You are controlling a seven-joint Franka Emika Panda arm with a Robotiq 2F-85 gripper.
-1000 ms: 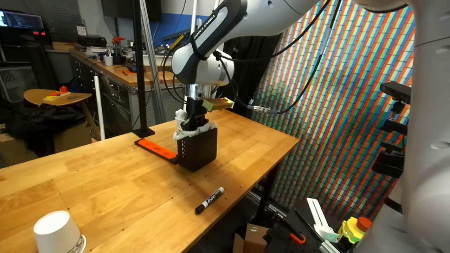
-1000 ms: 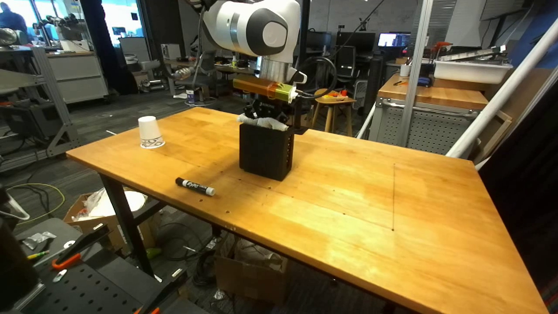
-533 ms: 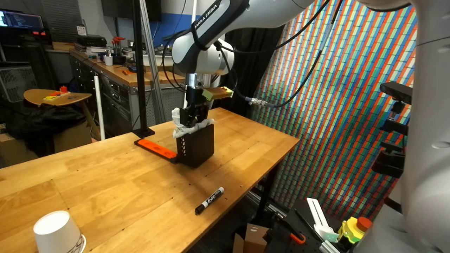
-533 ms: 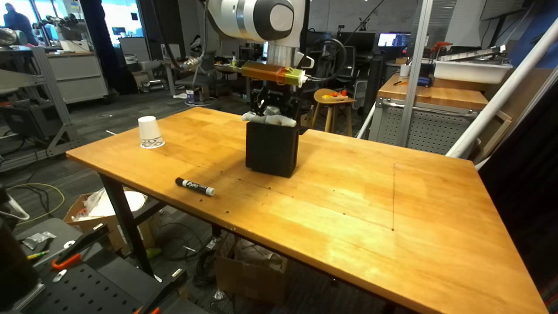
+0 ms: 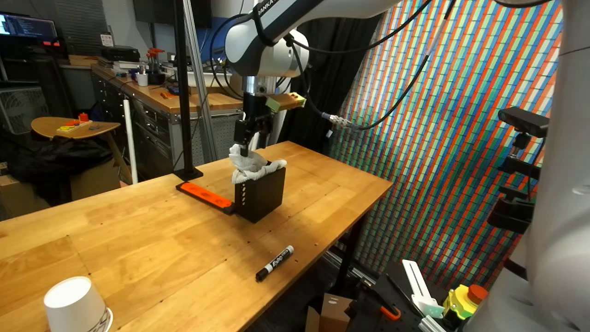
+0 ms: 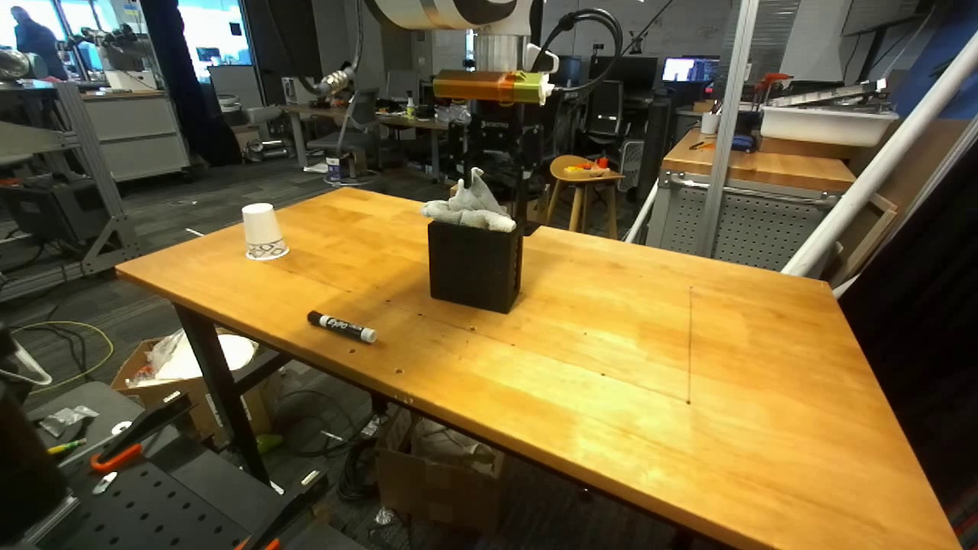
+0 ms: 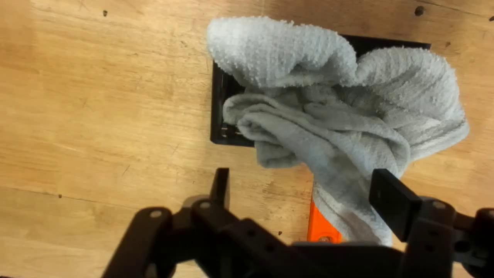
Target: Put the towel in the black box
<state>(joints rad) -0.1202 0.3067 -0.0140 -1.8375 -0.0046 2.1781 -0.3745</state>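
Observation:
The grey-white towel (image 7: pixel 339 127) is bunched in the mouth of the black box (image 6: pixel 474 267), and folds of it stick up and hang over the rim. In an exterior view a peak of the towel (image 6: pixel 474 206) stands above the box. My gripper (image 7: pixel 302 172) is open, its two fingers wide apart. Towel cloth shows below and between them, nearer the right-hand finger (image 7: pixel 393 202), without being clamped. Seen from outside, the gripper (image 5: pixel 251 138) hangs just above the box (image 5: pixel 260 196). The towel hides most of the box's inside.
An orange-and-black bar (image 5: pixel 207 196) lies on the table against the box, near the base of a black post (image 5: pixel 188 173). A marker (image 5: pixel 274 263) lies near the table edge. An upside-down paper cup (image 6: pixel 263 231) stands farther along the table.
The gripper has opened and risen from the towel, which stays in the box with a fold now standing up. The box has shifted slightly on the table.

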